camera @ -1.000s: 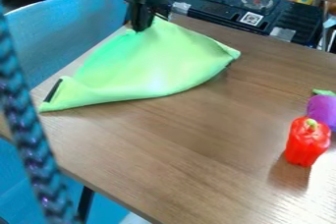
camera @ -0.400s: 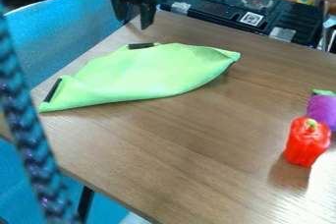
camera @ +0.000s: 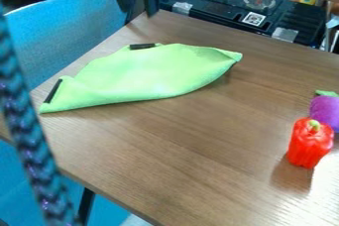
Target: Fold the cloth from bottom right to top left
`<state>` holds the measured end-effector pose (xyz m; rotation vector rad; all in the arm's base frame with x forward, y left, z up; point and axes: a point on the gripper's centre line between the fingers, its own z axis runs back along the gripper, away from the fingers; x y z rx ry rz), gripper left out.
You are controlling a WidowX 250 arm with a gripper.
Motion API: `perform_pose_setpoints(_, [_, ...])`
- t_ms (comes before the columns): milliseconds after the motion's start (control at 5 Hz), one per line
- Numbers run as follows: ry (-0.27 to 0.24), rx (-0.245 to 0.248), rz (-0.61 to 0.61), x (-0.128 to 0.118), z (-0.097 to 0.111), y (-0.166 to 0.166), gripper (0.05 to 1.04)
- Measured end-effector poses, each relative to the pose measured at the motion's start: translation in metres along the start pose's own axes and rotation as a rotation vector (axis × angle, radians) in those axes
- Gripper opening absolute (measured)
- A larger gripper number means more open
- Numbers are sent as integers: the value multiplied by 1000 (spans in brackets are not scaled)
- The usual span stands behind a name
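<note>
My gripper [camera: 138, 11] hangs at the top left, above the table's far corner, open with nothing between its fingers. The green cloth [camera: 142, 74] lies on the table below and in front of it, folded over, apart from the gripper. One black strip shows at the cloth's far edge and another at its left corner. The cloth's right tip is slightly raised, with a shadow under it.
A red pepper [camera: 310, 143] stands at the right on the wooden table [camera: 192, 155], beside a purple toy vegetable [camera: 325, 108]. Behind the table is a black toy stove [camera: 232, 4]. A braided cable [camera: 33, 136] hangs at the left front.
The gripper has let go of the cloth's far corner, opened and risen up. That corner has dropped onto the table, and the cloth then stays still.
</note>
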<state>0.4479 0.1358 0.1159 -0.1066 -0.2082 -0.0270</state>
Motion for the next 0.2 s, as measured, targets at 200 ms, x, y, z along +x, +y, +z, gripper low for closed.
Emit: perform_pose_setpoints(200, [-60,-109,18,0,36,-8,1000])
